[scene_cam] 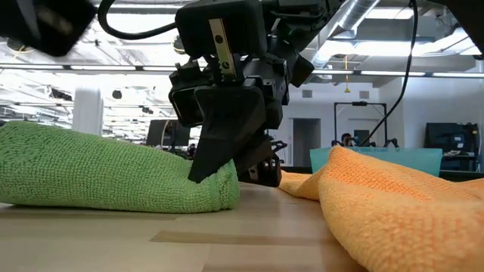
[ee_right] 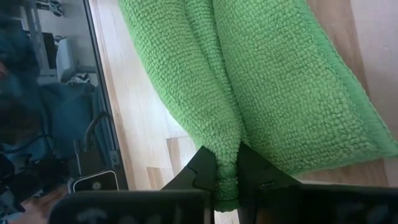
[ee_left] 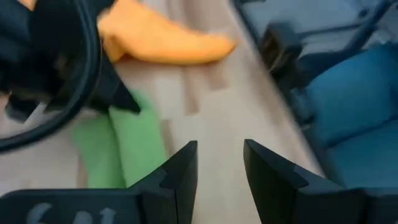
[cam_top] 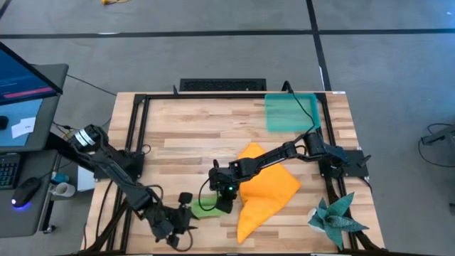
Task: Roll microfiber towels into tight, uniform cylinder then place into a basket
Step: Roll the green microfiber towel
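We see a lime green towel (ee_right: 280,87) with a nubbly looped weave, a bright orange towel (cam_top: 264,190), and a translucent teal-green basket (cam_top: 290,112). The table (cam_top: 192,135) is pale wood in striped planks, the spiky plant (cam_top: 337,217) dark teal, both arms black.

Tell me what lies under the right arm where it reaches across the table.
The orange towel lies spread under the right arm, which hides part of it. Past it, the right gripper has its jaws shut on a fold of the green towel. The basket lies apart, uncovered.
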